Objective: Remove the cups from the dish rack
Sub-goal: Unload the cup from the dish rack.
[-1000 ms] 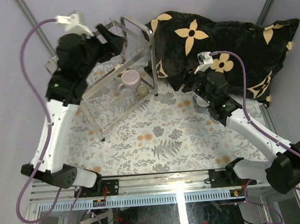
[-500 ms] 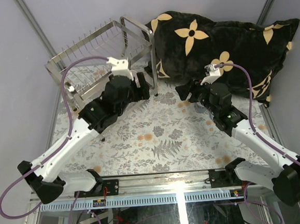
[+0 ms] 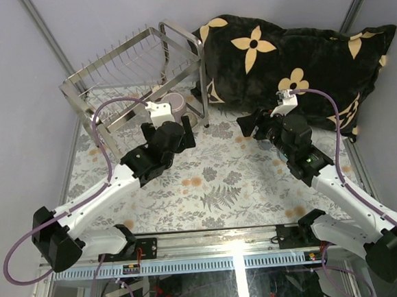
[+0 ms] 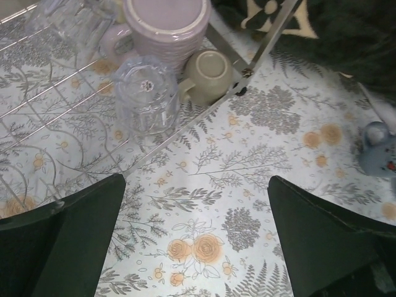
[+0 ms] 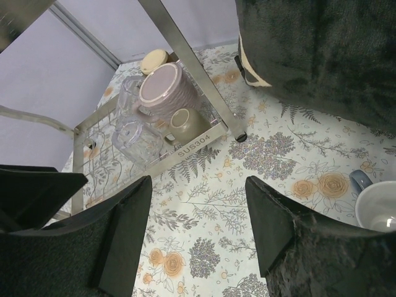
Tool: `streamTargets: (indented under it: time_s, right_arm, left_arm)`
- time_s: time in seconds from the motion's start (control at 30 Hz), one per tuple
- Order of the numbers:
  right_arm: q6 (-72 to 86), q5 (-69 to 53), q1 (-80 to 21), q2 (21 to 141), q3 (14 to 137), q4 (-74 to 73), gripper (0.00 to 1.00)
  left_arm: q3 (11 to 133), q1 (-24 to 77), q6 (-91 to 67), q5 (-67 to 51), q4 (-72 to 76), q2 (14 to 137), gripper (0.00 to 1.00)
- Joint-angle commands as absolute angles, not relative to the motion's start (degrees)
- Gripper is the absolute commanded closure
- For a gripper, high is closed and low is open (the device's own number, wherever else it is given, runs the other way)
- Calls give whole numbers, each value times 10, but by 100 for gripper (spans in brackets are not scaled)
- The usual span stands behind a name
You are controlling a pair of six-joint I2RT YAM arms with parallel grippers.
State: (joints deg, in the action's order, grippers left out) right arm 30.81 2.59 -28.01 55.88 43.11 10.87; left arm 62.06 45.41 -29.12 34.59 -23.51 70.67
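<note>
**Fingers Apart Before the Rack**

My left fingers and right fingers stand apart, empty, over the floral desk. A light blue mug sits by the right. Beyond, the silver wire dish rack holds a clear glass, cream cup and lilac mug.

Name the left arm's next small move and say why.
Probably ease the left end effector forward and down onto the clear glass. Its jaws stand open and empty over the tablecloth, just outside the dish rack's front rail, and that glass looks like the nearest cup behind it.
</note>
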Motion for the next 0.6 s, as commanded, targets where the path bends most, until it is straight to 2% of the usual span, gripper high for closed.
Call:
streamTargets:
  time_s: [0.0, 0.37, 0.57]
  right_arm:
    - [297, 44, -283, 544, 432, 115, 31]
    - [294, 40, -282, 560, 434, 120, 31]
    - [289, 43, -283, 562, 434, 120, 31]
  left_arm:
    - [598, 451, -310, 411, -156, 719, 0]
    - [580, 374, -326, 391, -101, 787, 0]
    - [555, 367, -310, 423, -36, 820, 1]
